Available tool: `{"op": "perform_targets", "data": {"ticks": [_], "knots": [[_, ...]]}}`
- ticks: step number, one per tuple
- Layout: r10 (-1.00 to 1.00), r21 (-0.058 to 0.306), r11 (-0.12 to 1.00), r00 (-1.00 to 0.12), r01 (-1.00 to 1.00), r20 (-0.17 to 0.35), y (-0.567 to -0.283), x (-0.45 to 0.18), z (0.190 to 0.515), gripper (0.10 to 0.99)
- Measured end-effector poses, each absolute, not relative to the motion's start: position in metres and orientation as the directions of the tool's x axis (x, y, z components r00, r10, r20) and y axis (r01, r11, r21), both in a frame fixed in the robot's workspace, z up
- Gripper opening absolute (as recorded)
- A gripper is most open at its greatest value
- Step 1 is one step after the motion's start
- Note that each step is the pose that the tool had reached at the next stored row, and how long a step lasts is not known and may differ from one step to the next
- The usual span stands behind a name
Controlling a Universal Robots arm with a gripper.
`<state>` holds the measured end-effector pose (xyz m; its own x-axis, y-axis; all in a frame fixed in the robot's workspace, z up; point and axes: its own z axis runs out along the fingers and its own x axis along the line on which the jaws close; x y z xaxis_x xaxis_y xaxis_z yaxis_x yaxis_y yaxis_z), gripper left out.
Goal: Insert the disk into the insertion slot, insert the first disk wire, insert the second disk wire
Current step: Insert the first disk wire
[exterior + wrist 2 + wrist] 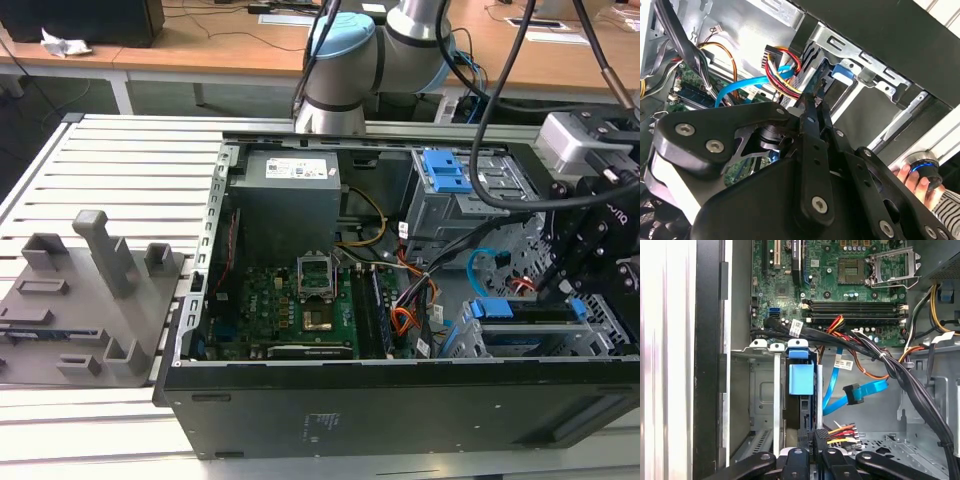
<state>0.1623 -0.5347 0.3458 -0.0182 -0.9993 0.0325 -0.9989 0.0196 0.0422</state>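
Jaws: gripper (816, 439) clamped on first disk wire (842, 431) plug
Disk (801, 379): ahead of jaws, seated in insertion slot (776, 395)
Second disk wire (860, 390): beside jaws, plug loose

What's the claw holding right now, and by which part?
The claw appears shut on the first disk wire, gripping its dark plug end, right behind the disk seated in the insertion slot.

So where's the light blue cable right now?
The light-blue cable loops loose inside the computer case, toward the exterior view's right; in the first wrist view it sits between the disk and the thick black cable bundle.
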Motion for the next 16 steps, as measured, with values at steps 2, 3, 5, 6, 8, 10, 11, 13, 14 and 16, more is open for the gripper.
{"op": "perform_targets", "data": {"ticks": [2,3,5,6,8,10,11,13,14,16], "knots": [[-0.999,0.042,0.019,-0.018,-0.999,0.033,-0.5354,0.1623,0.3448,0.165],[-0.999,0.042,0.019,-0.018,-0.999,0.033,-0.5355,0.1624,0.3445,0.165],[-0.999,0.042,0.019,-0.018,-0.999,0.033,-0.5356,0.1628,0.3437,0.165],[-0.999,0.042,0.019,-0.018,-0.999,0.033,-0.5356,0.1631,0.3433,0.165],[-0.999,0.042,0.019,-0.018,-0.999,0.031,-0.5355,0.165,0.3421,0.165],[-0.999,0.042,0.02,-0.018,-0.999,0.033,-0.5356,0.1655,0.3424,0.165],[-0.999,0.042,0.02,-0.018,-0.999,0.033,-0.5356,0.1656,0.3423,0.165],[-0.999,0.042,0.019,-0.018,-0.999,0.033,-0.5357,0.1658,0.3418,0.165],[-0.999,0.042,0.019,-0.018,-0.999,0.032,-0.5359,0.1658,0.3406,0.165],[-0.999,0.042,0.019,-0.018,-0.999,0.034,-0.5364,0.1659,0.3379,0.165]]}}
